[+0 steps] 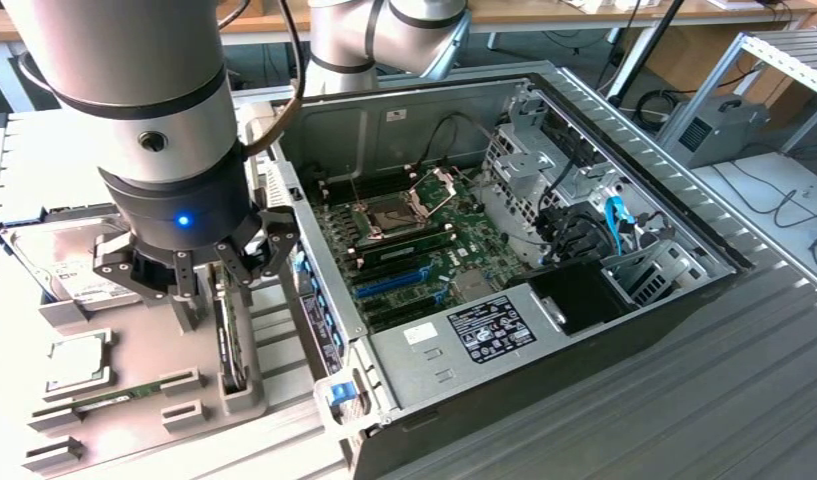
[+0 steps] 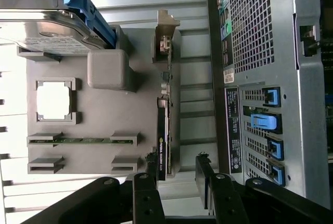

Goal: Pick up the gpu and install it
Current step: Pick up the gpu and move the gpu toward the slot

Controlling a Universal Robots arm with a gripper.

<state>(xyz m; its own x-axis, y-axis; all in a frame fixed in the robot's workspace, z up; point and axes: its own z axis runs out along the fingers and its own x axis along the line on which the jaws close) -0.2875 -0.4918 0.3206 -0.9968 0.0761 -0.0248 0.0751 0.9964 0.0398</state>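
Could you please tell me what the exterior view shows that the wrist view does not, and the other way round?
Exterior view: the inside of the open computer case, with the motherboard and its CPU socket, plus the arm itself. Wrist view: the perforated grille on the case's rear panel. Both: the gpu standing on edge in the grey holder, the hard drive on that holder, and the open gripper close to one end of the gpu.

The exterior view looks steeply down from high and fairly near, with the open computer case [image 1: 381, 130] at frame centre and the grey parts tray [image 1: 148, 350] at the exterior view's lower left, while the wrist view faces straight down, close, past the claw [image 2: 178, 169], the 2 views sharing tray and case.
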